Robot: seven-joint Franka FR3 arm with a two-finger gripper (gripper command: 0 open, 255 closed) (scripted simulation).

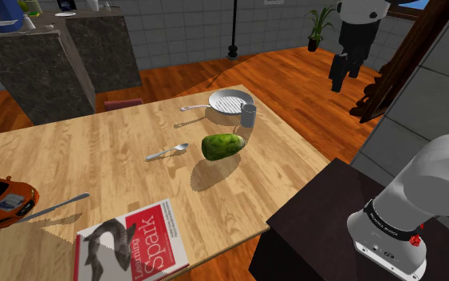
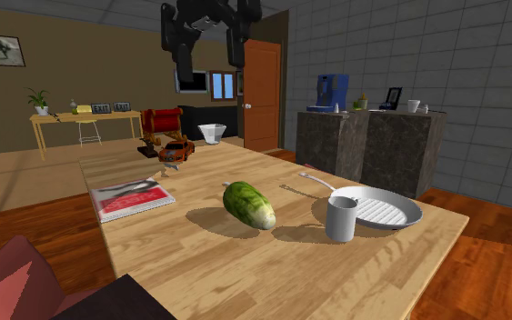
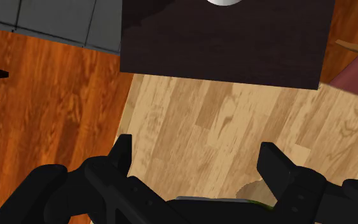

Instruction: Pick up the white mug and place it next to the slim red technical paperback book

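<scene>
**Mug and book at opposite ends of the table**

We see the mug (image 2: 341, 219) drawn pale grey, plain and cylindrical. It stands upright with its open mouth up, near the far corner of the wooden table (image 1: 95, 152) on the shoulder view's right. The book (image 1: 135, 243) is a thin paperback with a white and red cover, a fish picture and the words "Learning Spark". It lies flat, cover up, close to the table's near edge, well apart from the mug.
</scene>
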